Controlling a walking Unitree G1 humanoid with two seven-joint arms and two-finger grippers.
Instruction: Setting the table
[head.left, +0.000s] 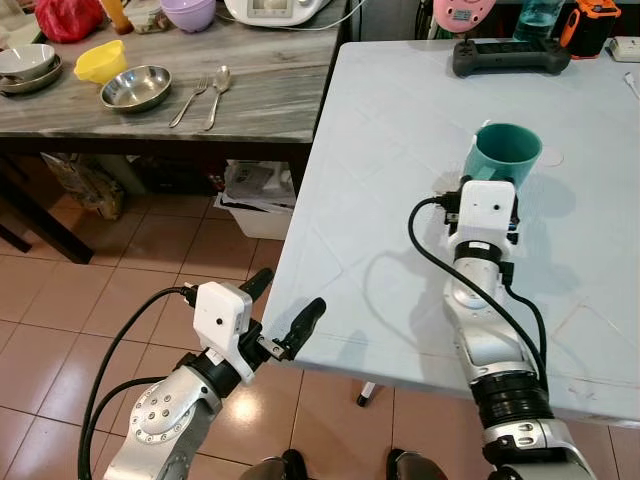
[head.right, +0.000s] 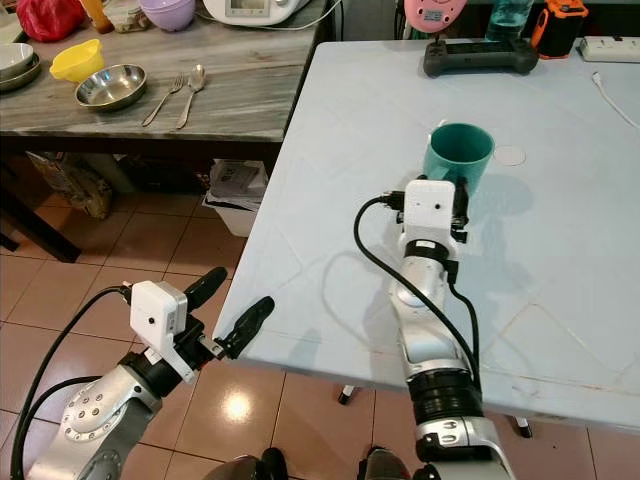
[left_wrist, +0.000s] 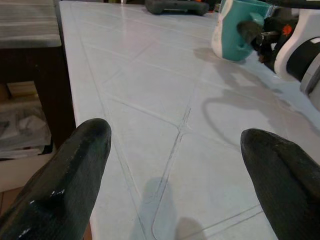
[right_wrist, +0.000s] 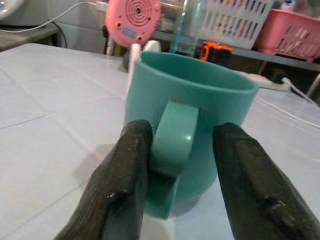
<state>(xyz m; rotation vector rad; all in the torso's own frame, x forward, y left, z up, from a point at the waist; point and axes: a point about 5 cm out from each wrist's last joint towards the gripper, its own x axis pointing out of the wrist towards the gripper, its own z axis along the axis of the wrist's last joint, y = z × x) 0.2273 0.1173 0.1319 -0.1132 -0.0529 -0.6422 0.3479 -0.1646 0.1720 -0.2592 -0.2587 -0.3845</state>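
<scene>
A teal mug (head.left: 503, 150) stands upright on the pale blue table (head.left: 390, 130), towards its right half. My right gripper (right_wrist: 182, 135) is right in front of the mug with a black finger on each side of the handle (right_wrist: 173, 140). One finger touches the handle and a gap shows at the other, so the gripper is open. Low at the table's near left edge, my left gripper (head.left: 288, 295) is open and holds nothing. It points across the tabletop towards the mug (left_wrist: 232, 30).
A wooden side table (head.left: 270, 90) at the left carries a steel bowl (head.left: 135, 87), a yellow bowl (head.left: 100, 60), a fork and a spoon (head.left: 205, 95). A black controller (head.left: 510, 55) lies at the table's far edge. A box of papers (head.left: 255, 195) sits on the tiled floor.
</scene>
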